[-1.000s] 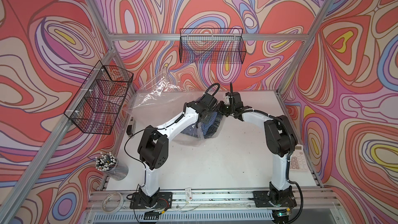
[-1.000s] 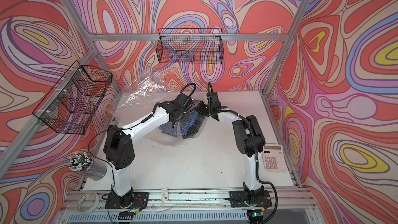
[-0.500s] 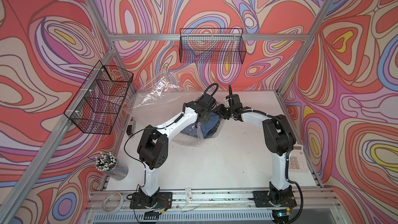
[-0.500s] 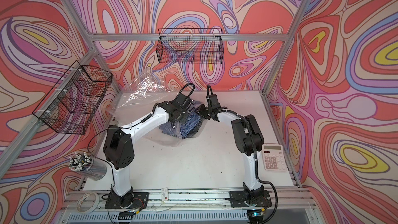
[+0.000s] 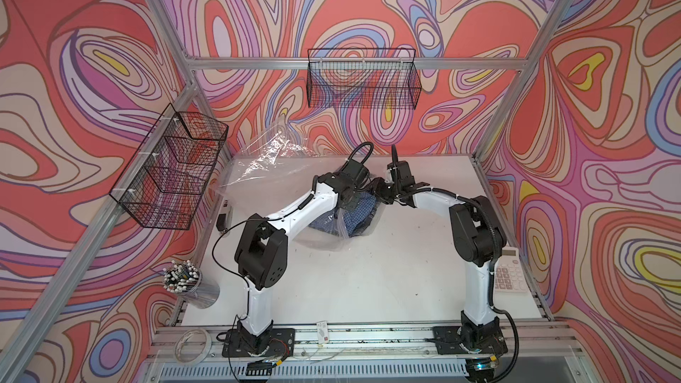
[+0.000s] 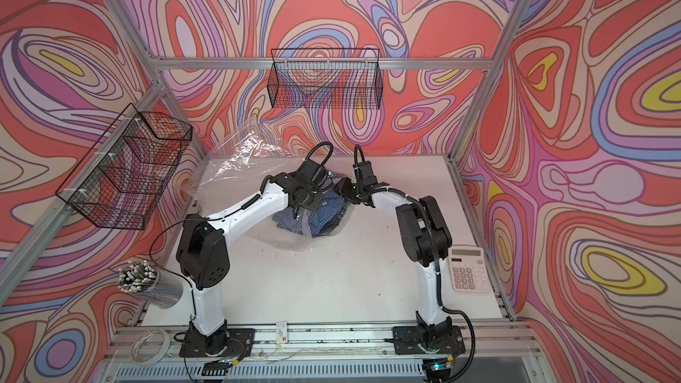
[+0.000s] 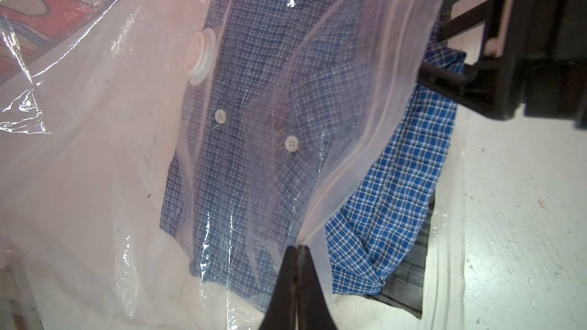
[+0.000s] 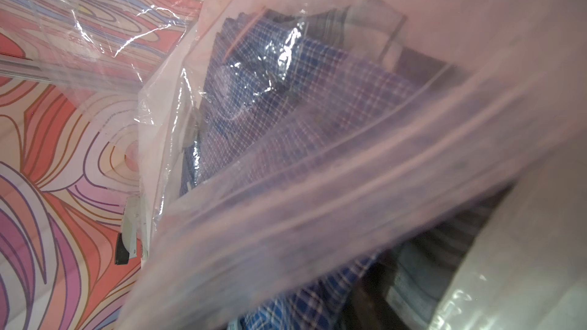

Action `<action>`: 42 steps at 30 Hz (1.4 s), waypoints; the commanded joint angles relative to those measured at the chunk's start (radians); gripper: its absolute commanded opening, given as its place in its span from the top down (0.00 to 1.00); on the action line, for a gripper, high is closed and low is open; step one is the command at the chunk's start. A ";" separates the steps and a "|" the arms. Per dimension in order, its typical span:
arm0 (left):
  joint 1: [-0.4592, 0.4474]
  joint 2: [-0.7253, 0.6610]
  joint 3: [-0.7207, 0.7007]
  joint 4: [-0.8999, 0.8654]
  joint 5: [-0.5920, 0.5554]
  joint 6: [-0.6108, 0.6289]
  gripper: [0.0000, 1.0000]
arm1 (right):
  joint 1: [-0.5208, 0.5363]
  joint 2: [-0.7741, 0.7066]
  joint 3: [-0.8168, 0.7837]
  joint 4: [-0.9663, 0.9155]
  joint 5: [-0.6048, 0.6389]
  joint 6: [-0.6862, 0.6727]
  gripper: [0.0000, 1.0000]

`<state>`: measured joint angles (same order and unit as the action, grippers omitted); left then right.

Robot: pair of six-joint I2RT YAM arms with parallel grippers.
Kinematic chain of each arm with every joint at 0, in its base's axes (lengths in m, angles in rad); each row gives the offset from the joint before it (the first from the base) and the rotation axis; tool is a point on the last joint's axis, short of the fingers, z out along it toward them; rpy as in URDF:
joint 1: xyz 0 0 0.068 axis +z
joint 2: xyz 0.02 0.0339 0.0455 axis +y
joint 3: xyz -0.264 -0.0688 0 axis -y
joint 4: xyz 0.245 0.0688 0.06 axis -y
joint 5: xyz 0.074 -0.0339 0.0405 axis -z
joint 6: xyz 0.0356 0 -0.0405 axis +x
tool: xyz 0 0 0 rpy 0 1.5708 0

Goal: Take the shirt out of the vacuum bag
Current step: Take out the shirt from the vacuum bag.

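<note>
The vacuum bag [image 5: 265,175] [image 6: 236,171] lies crumpled at the table's back left, clear and crinkly, its round white valve [image 7: 199,58] over the shirt. The blue checked shirt [image 5: 359,211] [image 6: 324,215] sticks partly out of the bag's mouth [image 7: 390,185], with a dark grey cloth under it. My left gripper [image 7: 297,244] [image 5: 341,215] is shut on the bag's zip edge and holds it up off the shirt. My right gripper [image 7: 430,53] [image 5: 379,193] reaches in at the shirt's far edge, fingers apart. In the right wrist view blurred bag plastic [image 8: 349,185] hides its jaws.
Black wire baskets hang on the left frame [image 5: 173,167] and the back wall [image 5: 363,79]. A calculator [image 5: 508,274] lies at the right edge. A cup of pens [image 5: 184,281] and a tape roll [image 5: 193,340] sit at the front left.
My right gripper's jaws have spread apart while it edged in toward the bag's mouth. My left gripper stays shut on the bag's edge.
</note>
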<state>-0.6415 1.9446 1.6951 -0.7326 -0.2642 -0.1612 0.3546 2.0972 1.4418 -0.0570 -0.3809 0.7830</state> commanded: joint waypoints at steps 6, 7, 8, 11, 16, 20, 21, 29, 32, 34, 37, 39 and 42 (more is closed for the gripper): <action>0.006 -0.026 -0.004 -0.017 -0.005 -0.013 1.00 | 0.009 0.022 -0.013 0.087 -0.013 0.015 0.49; 0.006 -0.024 -0.003 -0.016 -0.003 -0.014 1.00 | 0.009 0.021 -0.019 0.105 -0.017 0.023 0.49; 0.006 -0.023 -0.001 -0.016 0.000 -0.014 1.00 | 0.008 0.025 -0.021 0.121 -0.025 0.027 0.48; 0.006 -0.016 0.010 -0.015 0.009 -0.016 1.00 | 0.008 0.052 -0.031 0.225 -0.067 0.087 0.47; 0.006 -0.021 0.013 -0.023 0.004 -0.012 1.00 | 0.010 0.102 -0.029 0.317 -0.088 0.142 0.53; 0.007 -0.030 -0.004 -0.019 -0.005 -0.012 1.00 | 0.010 0.067 -0.005 0.205 -0.075 0.089 0.86; 0.006 -0.032 -0.008 -0.015 -0.005 -0.012 1.00 | 0.009 0.043 0.001 0.152 -0.058 0.060 0.94; 0.006 -0.017 -0.004 0.002 0.015 -0.017 1.00 | -0.010 -0.069 0.055 -0.214 0.072 -0.129 1.00; 0.006 -0.013 0.000 0.002 0.021 -0.013 1.00 | -0.033 -0.047 0.074 -0.292 0.079 -0.144 1.00; 0.006 -0.016 -0.002 0.001 0.014 -0.010 1.00 | -0.041 -0.053 0.065 -0.297 0.078 -0.146 0.87; 0.007 -0.021 -0.008 -0.001 0.004 -0.005 1.00 | -0.045 -0.066 0.060 -0.288 0.064 -0.146 0.61; 0.006 -0.020 -0.007 -0.003 0.005 -0.004 1.00 | -0.046 -0.062 0.068 -0.287 0.035 -0.145 0.54; 0.006 -0.016 0.001 -0.006 0.009 -0.004 1.00 | -0.045 -0.065 0.050 -0.266 -0.013 -0.122 0.51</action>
<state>-0.6415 1.9446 1.6928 -0.7284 -0.2459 -0.1616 0.3061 2.0548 1.5013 -0.3233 -0.3489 0.6548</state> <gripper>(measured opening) 0.047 0.486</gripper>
